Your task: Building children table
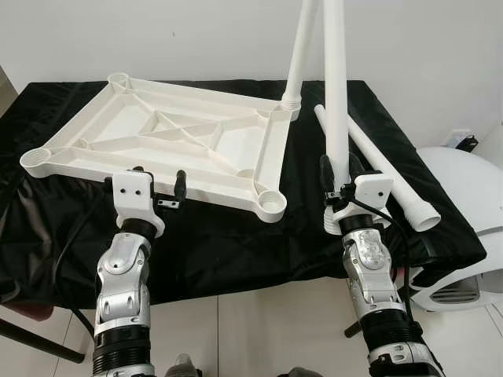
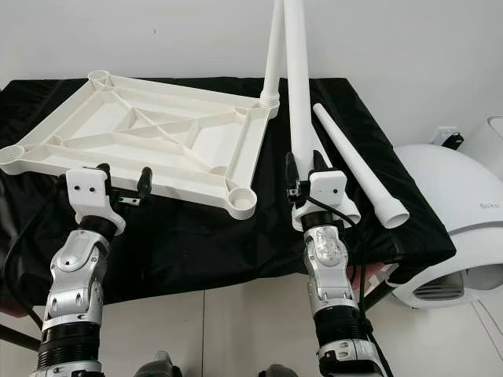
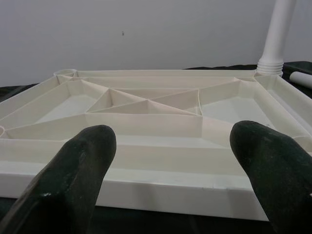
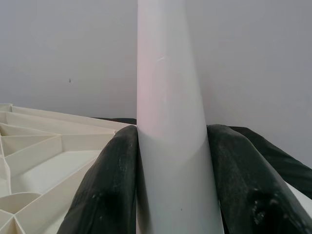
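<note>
A white plastic tabletop [image 1: 271, 145] lies upside down on the black-covered table [image 1: 236, 243], its ribs facing up. One white leg [image 1: 300, 55] stands upright in the far right corner socket. My right gripper [image 1: 339, 169] is shut on a second white leg [image 1: 335, 86] and holds it upright just right of the tabletop, beside the open near right socket [image 1: 271, 206]. A third leg [image 1: 385, 169] lies flat on the cloth at the right. My left gripper [image 1: 159, 179] is open at the tabletop's near edge, its fingers [image 3: 83, 161] apart in front of the rim.
A rounded white appliance [image 1: 464, 220] stands on the floor close to the table's right end. A dark bar [image 1: 31, 338] crosses the tiled floor at the lower left. A white wall stands behind the table.
</note>
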### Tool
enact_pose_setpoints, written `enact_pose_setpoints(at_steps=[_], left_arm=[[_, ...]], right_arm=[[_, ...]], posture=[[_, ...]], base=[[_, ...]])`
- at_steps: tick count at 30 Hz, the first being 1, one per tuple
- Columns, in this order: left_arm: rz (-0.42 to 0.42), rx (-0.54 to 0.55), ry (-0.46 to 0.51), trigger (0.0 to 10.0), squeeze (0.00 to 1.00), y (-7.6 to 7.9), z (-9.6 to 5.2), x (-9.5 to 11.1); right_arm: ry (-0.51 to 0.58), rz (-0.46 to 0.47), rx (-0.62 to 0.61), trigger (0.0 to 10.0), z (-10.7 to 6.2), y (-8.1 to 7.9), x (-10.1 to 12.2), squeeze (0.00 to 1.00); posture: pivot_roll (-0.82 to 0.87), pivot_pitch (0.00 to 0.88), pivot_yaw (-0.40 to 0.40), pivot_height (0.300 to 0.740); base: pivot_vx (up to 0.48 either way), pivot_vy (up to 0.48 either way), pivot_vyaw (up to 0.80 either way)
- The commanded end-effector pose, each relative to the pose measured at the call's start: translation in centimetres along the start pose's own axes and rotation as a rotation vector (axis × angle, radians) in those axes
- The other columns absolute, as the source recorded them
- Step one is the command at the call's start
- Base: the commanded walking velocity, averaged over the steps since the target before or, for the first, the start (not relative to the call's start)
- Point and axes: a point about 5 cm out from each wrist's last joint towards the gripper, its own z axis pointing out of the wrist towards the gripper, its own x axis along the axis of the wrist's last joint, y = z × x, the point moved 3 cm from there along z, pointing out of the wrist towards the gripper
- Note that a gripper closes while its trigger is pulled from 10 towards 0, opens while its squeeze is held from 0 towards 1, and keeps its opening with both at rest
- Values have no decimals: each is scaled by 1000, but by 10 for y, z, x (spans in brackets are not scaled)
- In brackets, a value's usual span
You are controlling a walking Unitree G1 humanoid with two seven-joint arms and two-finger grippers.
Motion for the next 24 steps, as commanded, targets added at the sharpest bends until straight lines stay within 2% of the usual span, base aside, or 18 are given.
enact_pose_setpoints(at_steps=[1,24], left_arm=[[-7,160,8,10000,0,-12,2,0],[-12,158,19,10000,0,-10,5,3]], right_arm=[[32,-8,7,10000,6,0,6,0],[43,-23,1,10000,7,3,8,0]], posture=[[8,15,-8,740],[4,20,0,740]], base=[[0,0,0],[0,0,0]])
